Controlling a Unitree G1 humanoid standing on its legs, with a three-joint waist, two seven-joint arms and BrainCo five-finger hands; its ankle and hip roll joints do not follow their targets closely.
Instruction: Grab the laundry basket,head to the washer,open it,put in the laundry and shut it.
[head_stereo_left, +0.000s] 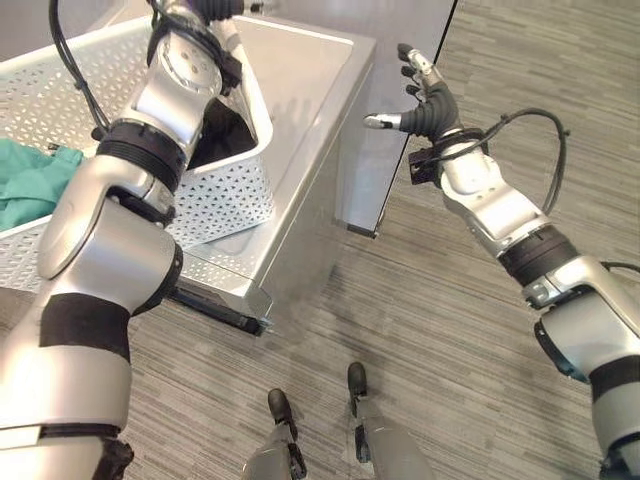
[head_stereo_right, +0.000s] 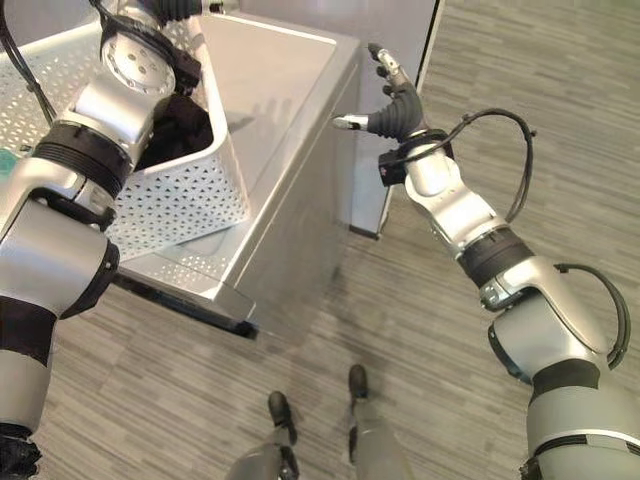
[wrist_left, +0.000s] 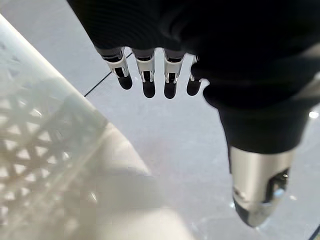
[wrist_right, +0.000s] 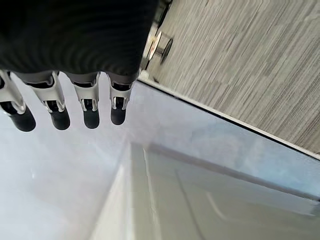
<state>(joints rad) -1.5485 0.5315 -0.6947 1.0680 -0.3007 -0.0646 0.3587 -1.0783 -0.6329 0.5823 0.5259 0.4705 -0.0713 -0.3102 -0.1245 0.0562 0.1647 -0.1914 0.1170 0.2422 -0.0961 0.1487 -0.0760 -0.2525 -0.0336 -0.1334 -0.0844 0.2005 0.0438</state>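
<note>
A white perforated laundry basket stands on the left part of the grey washer's flat top. Green cloth and a dark garment lie inside it. My left arm reaches over the basket's right rim, and its hand hangs open above the washer top beside that rim, holding nothing. My right hand floats in the air off the washer's far right corner, fingers straight and thumb spread, touching nothing.
A tall grey panel rises behind the washer's right side, with a foot on the floor. Striped wood-look flooring spreads to the right and in front. A black bar runs under the washer's near edge.
</note>
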